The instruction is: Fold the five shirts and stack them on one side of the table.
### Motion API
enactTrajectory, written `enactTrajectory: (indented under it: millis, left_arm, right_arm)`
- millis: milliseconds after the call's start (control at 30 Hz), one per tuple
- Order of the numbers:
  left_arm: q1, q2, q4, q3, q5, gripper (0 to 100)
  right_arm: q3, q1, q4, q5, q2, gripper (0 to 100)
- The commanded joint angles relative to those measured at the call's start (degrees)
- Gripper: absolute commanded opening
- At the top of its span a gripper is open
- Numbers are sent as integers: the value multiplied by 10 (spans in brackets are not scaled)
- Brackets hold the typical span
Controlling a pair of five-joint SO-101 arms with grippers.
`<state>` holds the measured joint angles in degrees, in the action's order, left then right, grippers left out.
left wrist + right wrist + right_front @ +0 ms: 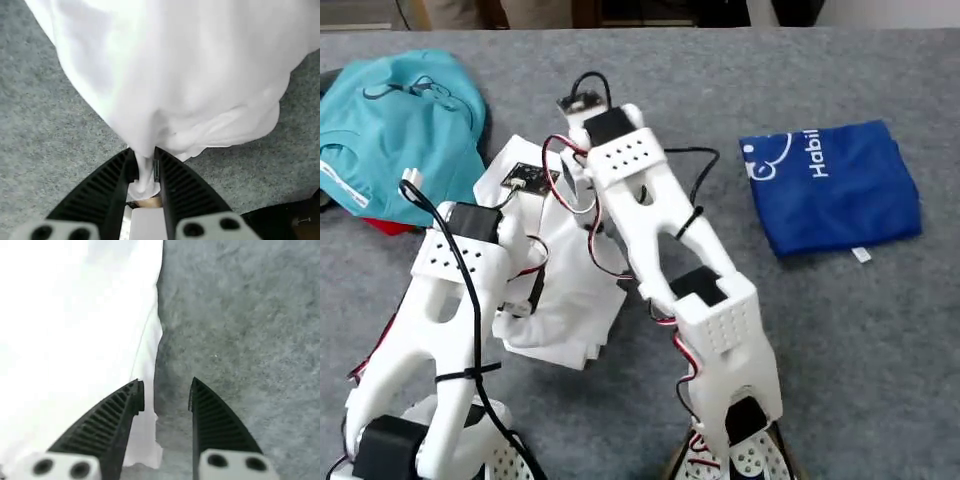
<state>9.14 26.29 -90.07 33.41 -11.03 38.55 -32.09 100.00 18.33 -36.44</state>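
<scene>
Left jaws clamped on a fold of the white shirt (175,75), cloth bunched between them and spreading across the upper part of the left wrist frame. Right jaws open, holding nothing, straddling the white shirt's edge: one jaw over cloth, the other over bare grey counter (240,315). High view: white shirt crumpled centre-left under both arms. Four shirts: one white, one teal shirt (405,130) upper left, one red shirt (385,227) peeking from under it, one folded blue shirt (830,190) at right, well apart
</scene>
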Motion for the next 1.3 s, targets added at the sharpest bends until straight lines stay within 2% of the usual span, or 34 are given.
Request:
enactTrajectory:
  millis: [0, 233, 467, 633, 700, 867, 1100, 1267]
  left_arm:
    - [-4, 15, 7, -3, 35, 20]
    - [-3, 15, 7, -4, 54, 20]
    - [-18, 15, 7, -3, 54, 20]
    - [-21, 15, 4, -3, 54, 20]
    - [-21, 15, 3, -3, 54, 20]
    - [-21, 37, -10, -10, 54, 20]
    - [-21, 176, -37, -7, 49, 20]
    - [-21, 260, -37, 23, 40, 20]
  right_arm:
    - [65, -9, 12, 43, -3, 164]
    - [85, -29, 2, 55, -92, 160]
    - [109, -39, 3, 55, -106, 158]
    - [109, -47, 1, 54, -107, 65]
    - [109, -47, 4, 53, -107, 84]
    - [100, -45, 24, 53, -100, 246]
    - [33, -78, 21, 53, -4, 227]
    - [-3, -87, 19, 58, -24, 225]
